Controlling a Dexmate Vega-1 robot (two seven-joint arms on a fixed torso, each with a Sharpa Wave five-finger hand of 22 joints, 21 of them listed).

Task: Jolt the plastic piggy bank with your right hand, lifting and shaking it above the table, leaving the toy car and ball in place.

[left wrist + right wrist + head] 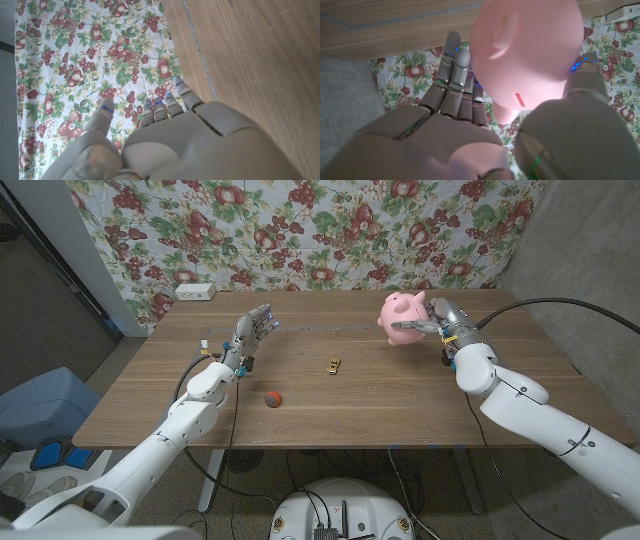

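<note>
R hand (437, 326) grasps pink piggy bank (402, 315) upper right, off table (400, 395), long axis tilted, snout toward frame left. L hand (250, 335) released.

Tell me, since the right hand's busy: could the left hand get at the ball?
Probably yes: the left hand is open above the table, and bare wood lies between it and the ball; the toy car sits off to the side.

A makeshift robot test room, not a home.
A fruit-print cloth (300, 230) hangs as a backdrop behind a plain wooden table (330, 405); a power strip (194, 292) sits at its far edge, cables (560, 305) trail, and the floor (50, 340) is grey carpet.
</note>
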